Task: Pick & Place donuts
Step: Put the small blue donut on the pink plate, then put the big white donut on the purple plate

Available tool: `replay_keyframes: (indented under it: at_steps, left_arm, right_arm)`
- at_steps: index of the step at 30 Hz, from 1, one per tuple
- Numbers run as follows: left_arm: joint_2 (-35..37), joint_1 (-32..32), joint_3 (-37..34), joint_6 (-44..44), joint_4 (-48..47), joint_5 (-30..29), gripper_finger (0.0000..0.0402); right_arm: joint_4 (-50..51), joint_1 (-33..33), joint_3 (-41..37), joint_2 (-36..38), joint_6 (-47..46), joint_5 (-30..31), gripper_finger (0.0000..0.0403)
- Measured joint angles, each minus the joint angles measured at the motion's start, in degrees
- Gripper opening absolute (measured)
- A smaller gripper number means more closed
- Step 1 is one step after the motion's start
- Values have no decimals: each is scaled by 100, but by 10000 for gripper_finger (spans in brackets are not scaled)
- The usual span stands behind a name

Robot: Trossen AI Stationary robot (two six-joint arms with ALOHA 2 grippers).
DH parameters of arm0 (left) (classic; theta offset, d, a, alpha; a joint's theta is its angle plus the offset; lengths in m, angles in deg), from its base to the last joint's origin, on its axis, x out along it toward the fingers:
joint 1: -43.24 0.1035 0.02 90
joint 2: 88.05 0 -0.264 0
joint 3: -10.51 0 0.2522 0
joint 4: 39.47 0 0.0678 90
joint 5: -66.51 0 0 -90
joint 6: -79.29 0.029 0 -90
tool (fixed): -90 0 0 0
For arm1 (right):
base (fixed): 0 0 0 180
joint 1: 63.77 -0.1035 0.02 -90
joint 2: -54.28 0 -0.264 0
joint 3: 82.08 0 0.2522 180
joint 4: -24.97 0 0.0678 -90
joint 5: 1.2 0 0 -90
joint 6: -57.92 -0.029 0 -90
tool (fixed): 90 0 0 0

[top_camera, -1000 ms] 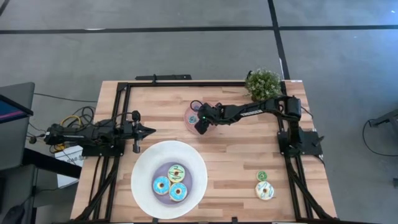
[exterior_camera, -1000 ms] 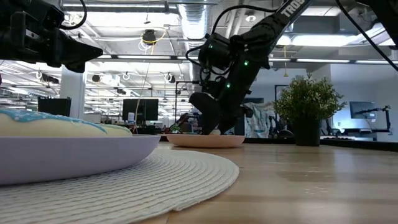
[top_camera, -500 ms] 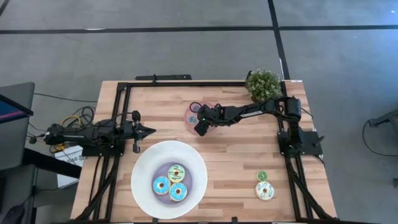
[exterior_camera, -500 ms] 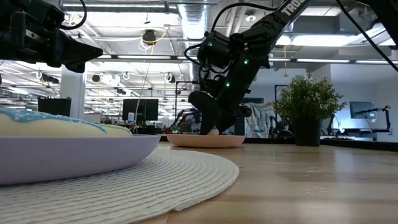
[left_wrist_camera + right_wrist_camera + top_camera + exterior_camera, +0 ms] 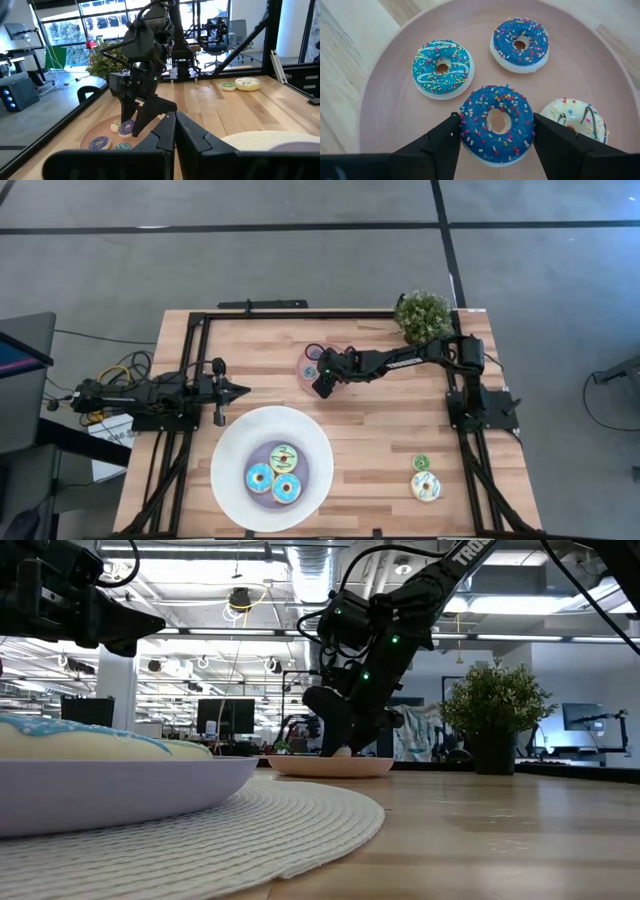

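Four small donuts lie on or over the pink plate (image 5: 385,100) (image 5: 303,367) at the table's far middle: a light blue drizzled one (image 5: 442,69), a dark blue one (image 5: 521,44), a cream one (image 5: 576,121) and a dark blue sprinkled one (image 5: 496,124). My right gripper (image 5: 494,120) (image 5: 321,385) slants down over the plate and is shut on the sprinkled one. Three larger donuts (image 5: 274,474) lie flat on the lavender plate (image 5: 225,480). My left gripper (image 5: 241,390) waits shut at the table's left, pointing level. My right gripper pinches the dark blue sprinkled donut by two opposite points of its outer rim (image 5: 462,122), one finger (image 5: 445,135) on each side. The fingers slant down from the table's right side. In the left wrist view the donut (image 5: 127,128) looks tilted; whether it is clear of the plate I cannot tell.
A small green donut (image 5: 421,463) and a white sprinkled donut (image 5: 426,486) lie on the wood near the right front. A potted plant (image 5: 422,315) stands at the far right corner. A woven mat (image 5: 300,830) lies under the lavender plate. A black frame (image 5: 200,320) borders the table.
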Motion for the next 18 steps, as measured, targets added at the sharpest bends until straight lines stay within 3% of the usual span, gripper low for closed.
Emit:
replay_keyframes:
  at_steps: [18]
  left_arm:
    - [0, 0, 0, 0, 0, 0, 0]
  right_arm:
    - [30, 85, 0, 137, 300, 2, 266]
